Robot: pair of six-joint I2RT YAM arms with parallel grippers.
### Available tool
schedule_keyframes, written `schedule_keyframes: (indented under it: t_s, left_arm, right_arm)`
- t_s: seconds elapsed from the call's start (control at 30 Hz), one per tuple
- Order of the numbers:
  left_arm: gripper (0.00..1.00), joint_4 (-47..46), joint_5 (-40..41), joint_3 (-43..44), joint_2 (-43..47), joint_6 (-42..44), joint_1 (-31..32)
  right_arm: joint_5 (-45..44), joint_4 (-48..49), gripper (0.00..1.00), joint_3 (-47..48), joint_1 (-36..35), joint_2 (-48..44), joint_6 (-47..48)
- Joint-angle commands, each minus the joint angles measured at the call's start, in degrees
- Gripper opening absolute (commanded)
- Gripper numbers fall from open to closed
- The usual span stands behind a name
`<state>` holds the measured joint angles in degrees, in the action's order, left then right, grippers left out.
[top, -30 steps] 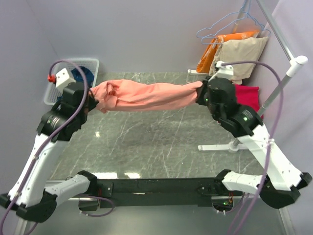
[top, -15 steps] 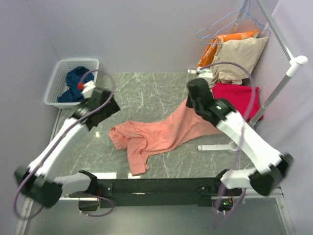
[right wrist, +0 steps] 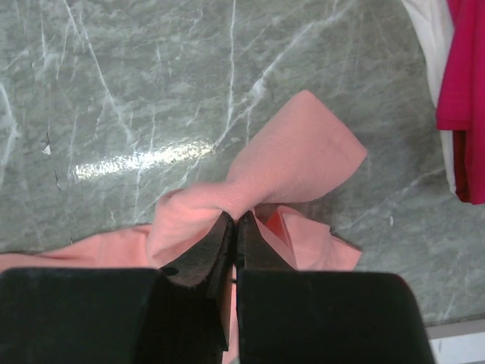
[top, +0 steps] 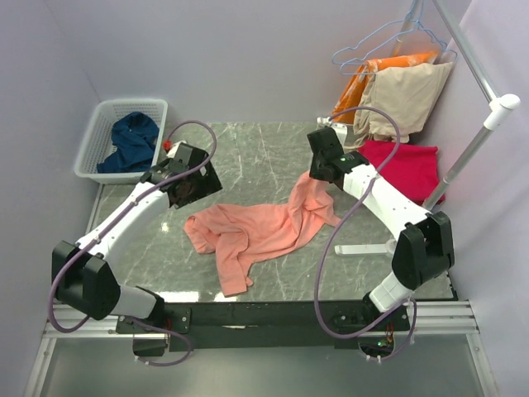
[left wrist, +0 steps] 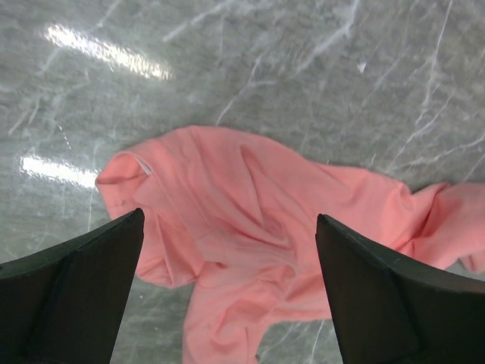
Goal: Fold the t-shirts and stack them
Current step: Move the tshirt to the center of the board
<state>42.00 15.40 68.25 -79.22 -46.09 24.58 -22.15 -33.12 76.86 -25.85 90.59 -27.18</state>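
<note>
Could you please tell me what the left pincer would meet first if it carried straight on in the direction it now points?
Probably the salmon-pink t-shirt: in its wrist view the open left pincer frames that crumpled shirt lying on the table. The gap to it is unclear.

Looking straight down past the left gripper (left wrist: 229, 214), its two dark fingers (left wrist: 72, 296) are spread wide apart at the bottom corners, with nothing between them. Below lies the salmon-pink t-shirt (left wrist: 250, 220), crumpled on the grey marble table (left wrist: 303, 61), full of loose folds and ridges. A sliver of white (left wrist: 142, 161) peeks out at its left edge. The cloth trails off toward the right edge of the view. Two bright streaks of glare (left wrist: 106, 51) sit on the stone to the left, and a tiny white speck (left wrist: 362, 67) lies upper right.
</note>
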Motion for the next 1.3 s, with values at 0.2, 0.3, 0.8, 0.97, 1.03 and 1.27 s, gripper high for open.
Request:
schedule_keyframes:
  t_s: [0.2, 0.3, 0.8, 0.97, 1.03, 1.27]
  left_arm:
    - [0.74, 2.8, -8.4, -4.5, -3.1, -0.8, 0.9]
    - [0.57, 1.4, -11.6, -5.5, -5.5, -1.4, 1.2]
    - [0.64, 1.5, -13.7, -4.8, -14.6, -2.1, 1.5]
    - [0.45, -0.8, -12.4, -3.7, -17.5, -2.8, 1.4]
    - [0.19, -2.0, -10.4, -2.9, -18.4, -3.4, 1.4]
    - [0.01, 1.1, 2.8, 1.1, -16.2, -5.5, 0.6]
  right_arm:
    - [1.1, 0.5, 0.0, 4.3, 0.2, 3.9, -1.6]
    - [1.5, 0.2, 0.0, 4.4, 0.3, 4.5, -1.9]
    - [1.8, -0.5, 0.0, 4.4, 1.3, 4.9, -2.2]
    - [1.8, -0.8, 0.0, 5.0, 1.9, 5.3, -1.7]
    - [1.8, -1.1, 0.0, 5.1, 2.2, 5.1, -1.6]
    - [-0.1, -1.3, 0.0, 4.3, 3.3, 3.3, -2.4]
